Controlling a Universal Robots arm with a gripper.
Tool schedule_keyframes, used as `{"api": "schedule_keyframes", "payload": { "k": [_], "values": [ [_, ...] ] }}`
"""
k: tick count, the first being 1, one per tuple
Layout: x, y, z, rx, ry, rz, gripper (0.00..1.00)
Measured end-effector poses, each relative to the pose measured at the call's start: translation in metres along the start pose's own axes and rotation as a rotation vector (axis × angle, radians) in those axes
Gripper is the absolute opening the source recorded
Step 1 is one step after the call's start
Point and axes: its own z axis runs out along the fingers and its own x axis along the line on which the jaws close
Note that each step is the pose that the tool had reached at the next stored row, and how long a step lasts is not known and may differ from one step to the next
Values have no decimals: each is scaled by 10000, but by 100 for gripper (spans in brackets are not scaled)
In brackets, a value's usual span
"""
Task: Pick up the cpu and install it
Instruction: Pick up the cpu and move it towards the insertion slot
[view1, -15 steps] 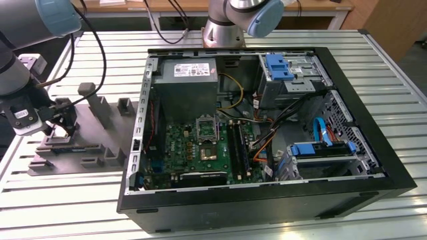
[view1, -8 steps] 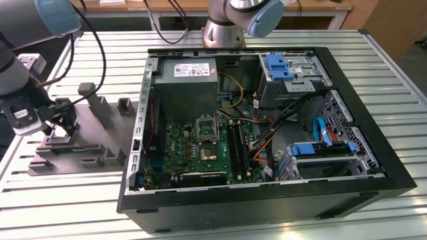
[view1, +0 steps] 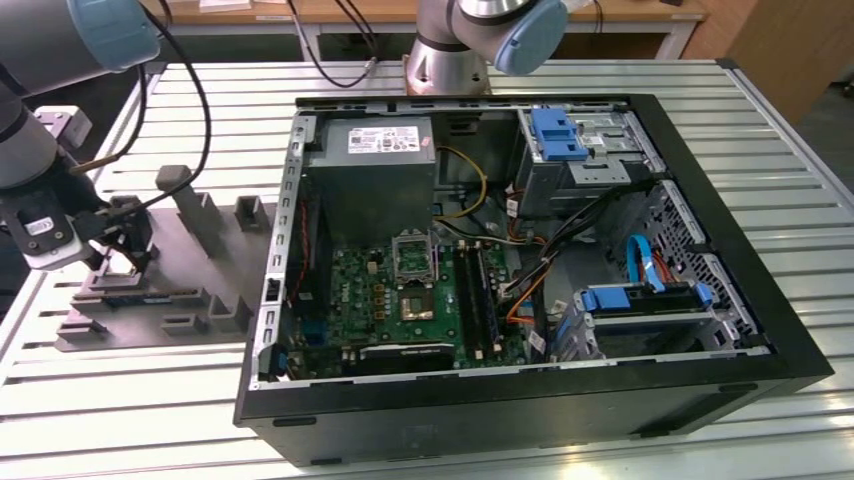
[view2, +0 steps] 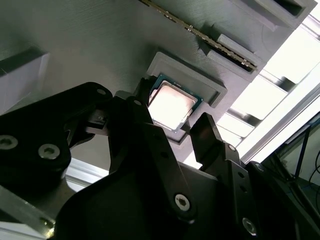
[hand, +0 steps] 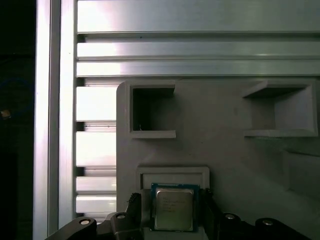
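Note:
The cpu (view2: 172, 106), a small square chip with a silvery top, lies flat in a shallow recess of the grey fixture plate (view1: 187, 290); it appears in both wrist views (hand: 173, 209). My gripper (view1: 120, 262) hangs low over that recess at the exterior view's left. It stands open (view2: 172, 112), with one black finger (view2: 200, 132) on each side of the chip and a small gap to its edges (hand: 170, 205). The motherboard's metal socket frame (view1: 415, 258) sits inside the open computer case (view1: 747, 300).
The fixture plate carries upright grey holders (view1: 200, 215) and empty pockets (hand: 152, 112). A grey power supply box (view1: 378, 180), cables and blue drive brackets (view1: 641, 298) crowd the case. Everything rests on a slatted aluminium table (view1: 801, 180). Black cables (view1: 187, 90) trail from the arm.

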Motion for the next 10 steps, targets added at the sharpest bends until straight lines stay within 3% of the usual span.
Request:
{"api": "schedule_keyframes", "payload": {
  "k": [6, 10],
  "values": [
    [13, -1, 2, 17, -167, -9, 59],
    [14, 0, 3, 16, -174, -9, 59]
  ]
}}
